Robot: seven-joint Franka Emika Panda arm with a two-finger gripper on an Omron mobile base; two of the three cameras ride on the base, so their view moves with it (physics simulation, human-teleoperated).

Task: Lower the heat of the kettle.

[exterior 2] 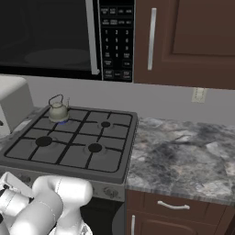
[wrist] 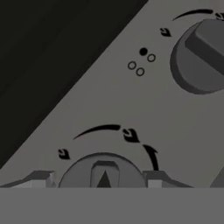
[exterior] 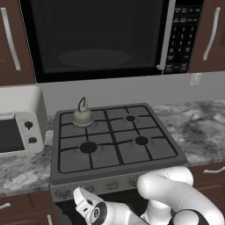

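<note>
— Where does the small squat pale grey-beige kettle (exterior: pixel 82 116) with the thin dark wire handle stand?

— On the rear left burner of the grey gas stove (exterior: pixel 115 145), with a faint blue glow at its base. From the right base camera the kettle (exterior 2: pixel 58 110) sits at the far left corner of the hob, near the white toaster oven (exterior 2: pixel 13 108).

— And the white arm's two-finger gripper (wrist: pixel 103 178)?

— It sits low at the stove's front panel. In the hand view its two fingers (wrist: pixel 40 179) stand apart, one on each side of a round grey control knob (wrist: pixel 103 171) with a raised bar. Whether the fingers touch the knob cannot be told.

— Anything else on that panel?

— A second round grey knob (wrist: pixel 200 57) lies up to the right, with four small dots between the two.
</note>
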